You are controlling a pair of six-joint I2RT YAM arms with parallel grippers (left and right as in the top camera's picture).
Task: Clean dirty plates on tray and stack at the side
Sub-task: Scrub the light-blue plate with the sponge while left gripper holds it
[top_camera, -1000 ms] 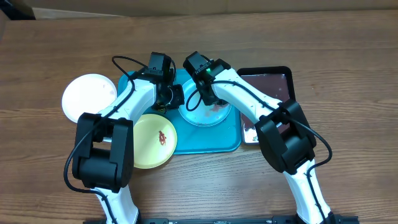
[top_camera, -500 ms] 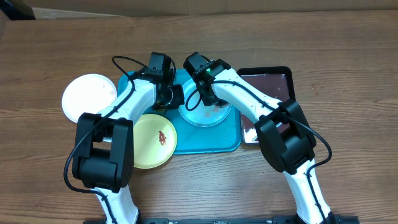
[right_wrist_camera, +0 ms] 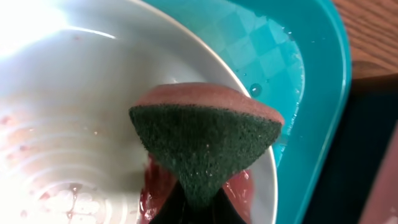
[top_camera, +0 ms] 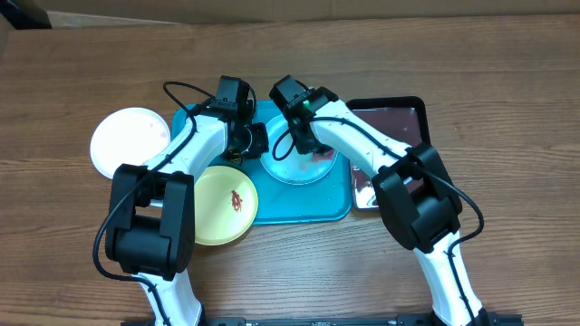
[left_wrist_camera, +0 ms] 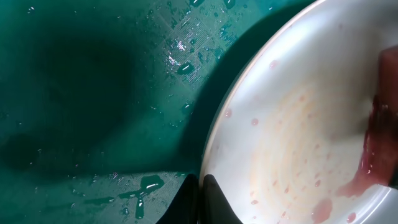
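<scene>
A light blue plate (top_camera: pixel 299 167) lies on the turquoise tray (top_camera: pixel 308 204), wet with pink streaks and droplets (left_wrist_camera: pixel 298 124). My left gripper (top_camera: pixel 257 141) is shut on its left rim, its fingertips (left_wrist_camera: pixel 200 200) pinched together at the plate's edge. The right gripper (top_camera: pixel 306 145) is shut on a sponge (right_wrist_camera: pixel 205 137) with a green scouring face and a reddish body, pressed into the plate (right_wrist_camera: pixel 74 93) near its rim, where red liquid pools. A yellow-green plate (top_camera: pixel 227 204) with a red smear overlaps the tray's front left corner. A white plate (top_camera: pixel 130 140) sits on the table, left of the tray.
A narrow black tray (top_camera: pixel 390 118) with dark reddish liquid stands right against the turquoise tray's right side. Water drops lie on the tray floor (left_wrist_camera: pixel 93 93). Bare wooden table surrounds everything, and both arms cross over the tray from the front.
The right wrist has shifted very slightly downward over the light blue plate. The left arm and all three plates are where they were.
</scene>
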